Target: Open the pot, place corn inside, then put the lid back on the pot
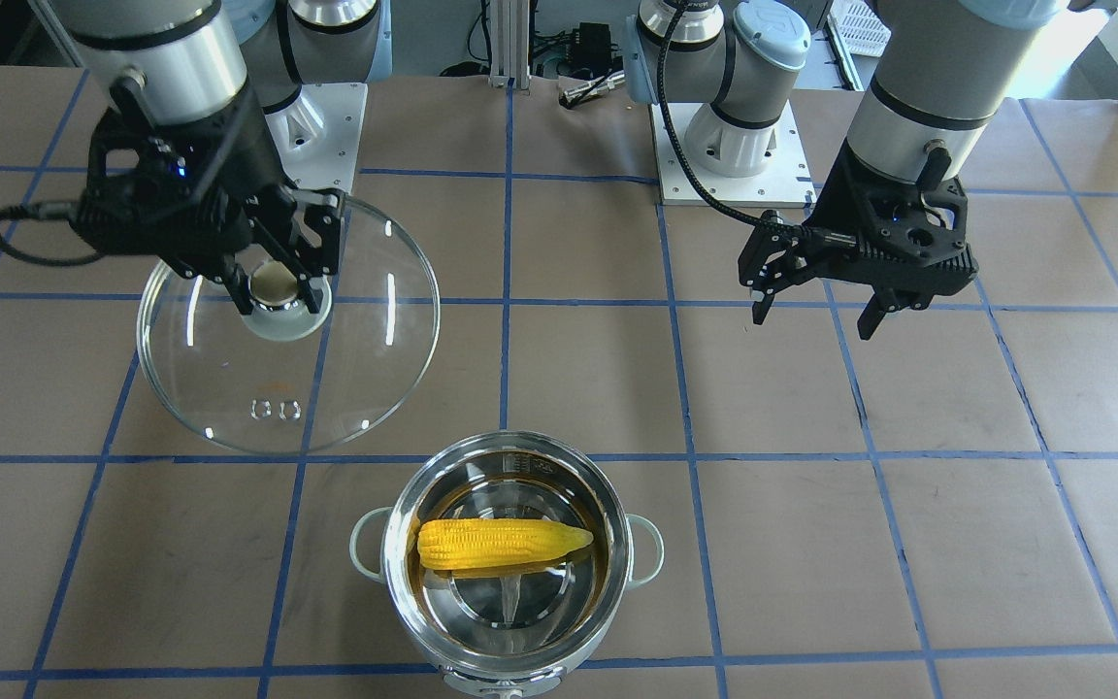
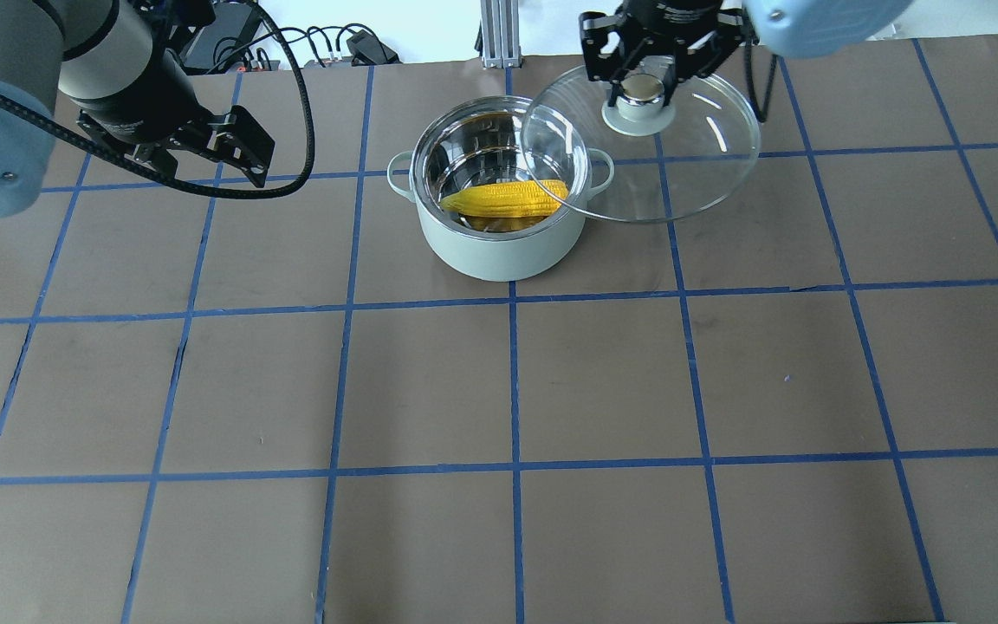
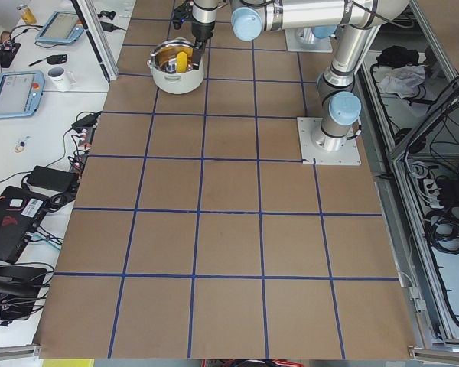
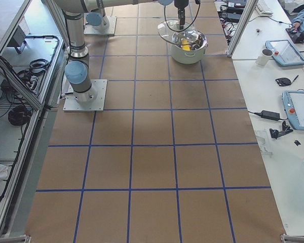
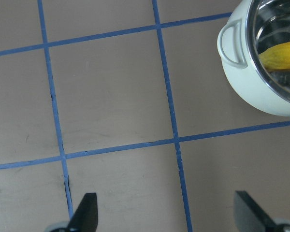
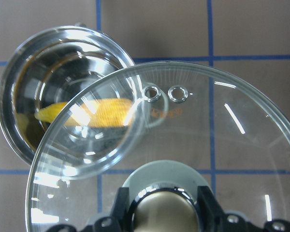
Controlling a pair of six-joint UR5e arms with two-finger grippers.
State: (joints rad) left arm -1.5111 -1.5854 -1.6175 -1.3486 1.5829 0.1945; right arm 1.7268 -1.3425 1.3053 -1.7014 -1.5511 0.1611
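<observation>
You have one pot [image 2: 499,251] with two loop handles [image 5: 222,46], one corn [image 1: 501,544] and one lid [image 1: 355,340], and that lid carries one knob [image 6: 159,212] and two small vent holes [image 6: 151,93]. You can count two arms [image 1: 918,78], each ending in one two-finger gripper, so two in all: the left gripper [image 1: 816,320] and the right gripper [image 1: 275,286]. Beyond those, you have one white mug [image 4: 267,56] and two blue-edged tablets [image 4: 301,109].

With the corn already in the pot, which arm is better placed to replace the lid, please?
Right: the right end effector grips the lid by its knob beside the pot; the left end effector hangs open, empty.
</observation>
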